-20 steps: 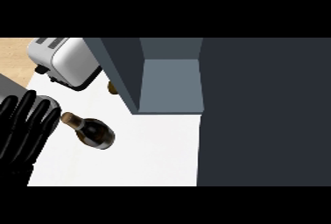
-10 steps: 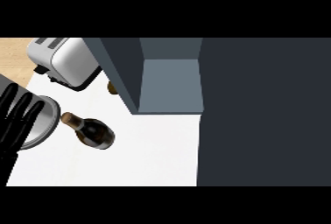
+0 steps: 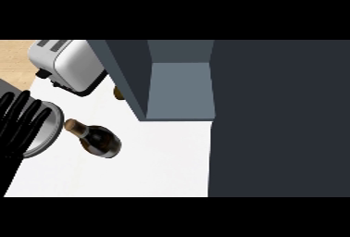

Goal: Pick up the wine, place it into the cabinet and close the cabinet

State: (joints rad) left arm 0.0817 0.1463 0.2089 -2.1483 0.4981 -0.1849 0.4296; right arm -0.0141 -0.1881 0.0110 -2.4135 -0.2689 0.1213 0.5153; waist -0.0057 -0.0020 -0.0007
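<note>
- Left hand [image 3: 19, 125] at the view's left edge, fingers straight and spread, holding nothing; it lies over a grey plate [image 3: 48, 132].
- Right hand not visible.
- Wine [image 3: 97, 140] on the white counter [image 3: 157, 162], just right of the plate, apart from the fingers, not yet gripped.
- In the view the bottle's long axis runs from the cork [image 3: 72, 125] at upper left to the dark body at lower right. It is probably upright and seen from above; can't be sure.
- Cork end is nearest the left hand, body farther away, so the reach is to the right, past the neck to the body.
- Only the left hand shows, and it is near the wine, so it is the likely picker.
- Cabinet [image 3: 179, 88] is open, up and right of the wine, with nothing visible inside.
- Dark door panel [image 3: 280, 115] fills the right side.
- Toaster [image 3: 71, 65] at top left, well clear of the likely path.
- Task stage: pre-grasp, nothing placed.
</note>
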